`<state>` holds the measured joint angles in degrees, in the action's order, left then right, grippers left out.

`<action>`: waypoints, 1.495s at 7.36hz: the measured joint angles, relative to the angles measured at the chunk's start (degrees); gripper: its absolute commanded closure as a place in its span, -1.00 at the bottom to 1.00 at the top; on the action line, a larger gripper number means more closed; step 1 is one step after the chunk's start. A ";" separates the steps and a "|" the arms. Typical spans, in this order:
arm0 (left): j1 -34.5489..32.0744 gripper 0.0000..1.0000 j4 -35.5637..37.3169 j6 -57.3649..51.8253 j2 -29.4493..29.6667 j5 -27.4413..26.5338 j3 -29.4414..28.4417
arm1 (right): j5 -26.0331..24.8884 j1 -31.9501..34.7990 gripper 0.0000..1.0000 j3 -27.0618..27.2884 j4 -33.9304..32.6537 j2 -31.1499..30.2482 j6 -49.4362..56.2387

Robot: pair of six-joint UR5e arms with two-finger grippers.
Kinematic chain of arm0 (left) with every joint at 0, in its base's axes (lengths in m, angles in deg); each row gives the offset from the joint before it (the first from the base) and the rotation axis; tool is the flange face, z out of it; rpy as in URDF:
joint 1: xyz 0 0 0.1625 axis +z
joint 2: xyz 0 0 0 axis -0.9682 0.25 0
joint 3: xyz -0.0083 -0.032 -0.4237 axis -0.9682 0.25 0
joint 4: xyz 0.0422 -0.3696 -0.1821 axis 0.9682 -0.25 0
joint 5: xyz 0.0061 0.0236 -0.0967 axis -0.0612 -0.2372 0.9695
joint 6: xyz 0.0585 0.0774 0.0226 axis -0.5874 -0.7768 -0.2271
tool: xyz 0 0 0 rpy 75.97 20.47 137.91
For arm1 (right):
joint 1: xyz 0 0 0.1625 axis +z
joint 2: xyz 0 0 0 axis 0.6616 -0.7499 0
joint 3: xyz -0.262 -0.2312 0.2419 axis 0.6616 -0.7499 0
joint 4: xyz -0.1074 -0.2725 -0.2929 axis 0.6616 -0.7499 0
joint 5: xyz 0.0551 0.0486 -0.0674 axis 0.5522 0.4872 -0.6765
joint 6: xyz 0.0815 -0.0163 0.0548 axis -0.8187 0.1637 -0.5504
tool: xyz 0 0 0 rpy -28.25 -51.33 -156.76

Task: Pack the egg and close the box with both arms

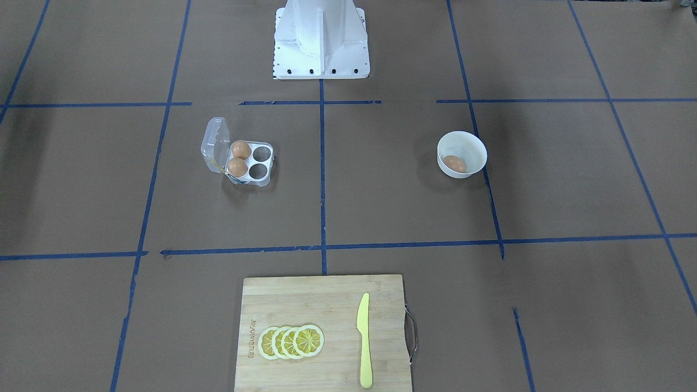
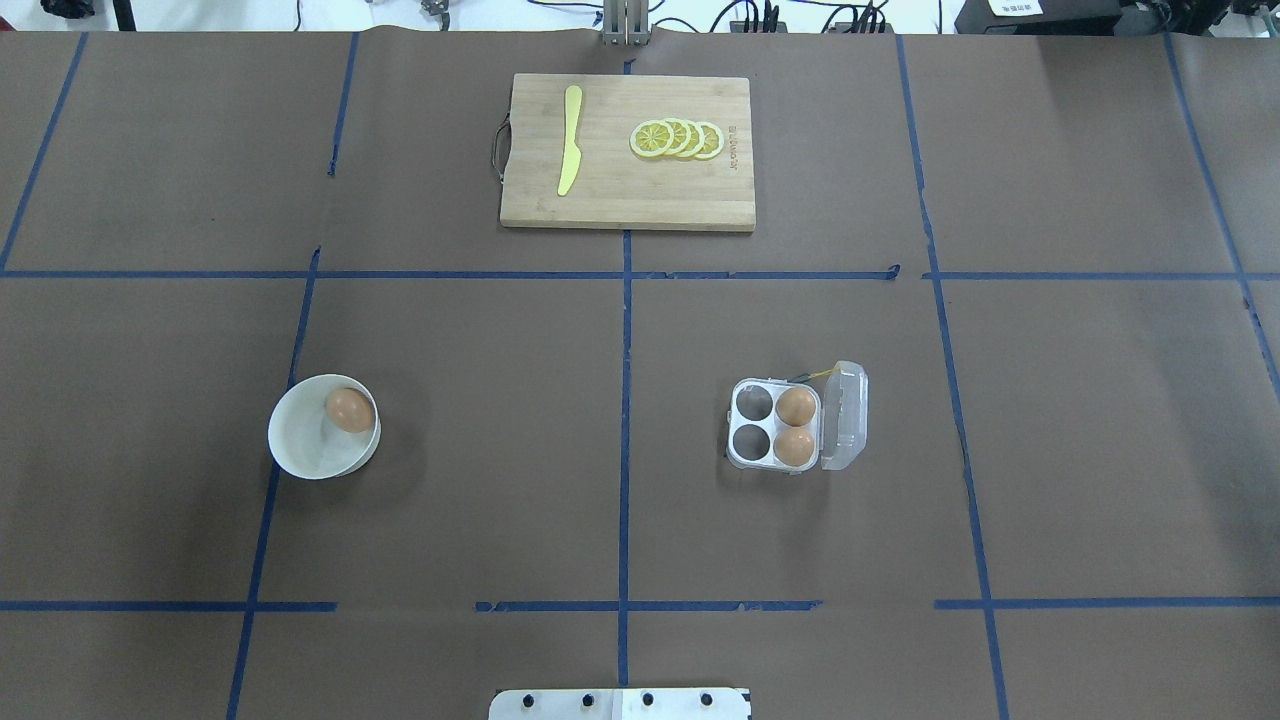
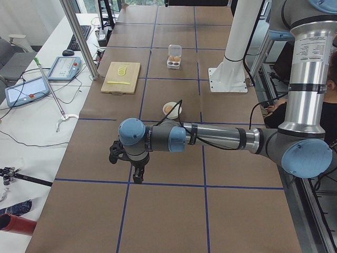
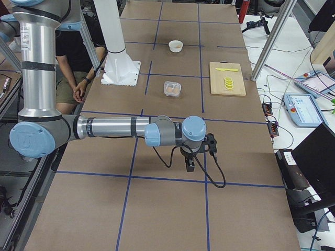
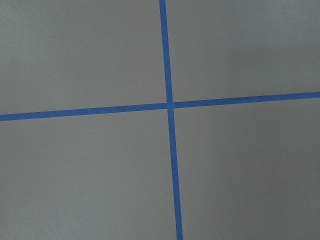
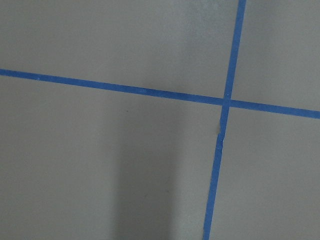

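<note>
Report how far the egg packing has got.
Done: two eggs sit in the box, in the cups beside its hinged lid, which stands open. In hand: nothing; the left arm and right arm hang over bare table, away from bowl and box. Left: the egg in the white bowl must go into one of the two empty cups, then the lid must be shut.

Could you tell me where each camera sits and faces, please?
Front: across the table, facing the pedestal; no arms.
Overhead: above the pedestal's table side, looking down; only its foot.
Left side: table end; left arm near.
Right side: opposite end; right arm near.
Left wrist: down at tape; arm unseen.
Right wrist: likewise.
Front, overhead share carton, bowl.
</note>
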<state>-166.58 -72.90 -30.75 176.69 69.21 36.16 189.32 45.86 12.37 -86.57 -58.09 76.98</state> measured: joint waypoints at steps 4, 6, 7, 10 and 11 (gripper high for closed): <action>0.00 -1.00 -0.12 -0.15 0.10 0.09 1.56 | -0.10 0.08 -1.00 -0.28 0.20 0.28 0.08; 0.00 -1.00 -0.12 -0.16 -0.12 -0.01 2.21 | -0.14 0.08 -1.00 -0.24 0.25 0.65 0.09; 0.00 -1.00 -0.12 -0.15 -0.18 -0.28 2.14 | -0.15 0.08 -1.00 -0.30 0.26 0.66 0.09; 0.00 -1.00 -0.30 -0.27 -1.73 -0.80 2.47 | -0.15 0.08 -1.00 -0.43 0.24 0.68 0.09; 0.00 -1.00 -0.29 -0.23 -1.93 -1.32 2.55 | -0.15 0.08 -1.00 -0.45 0.22 0.68 0.09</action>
<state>-166.58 -73.19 -30.99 174.75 67.89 38.71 189.17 45.94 11.93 -86.35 -57.41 77.07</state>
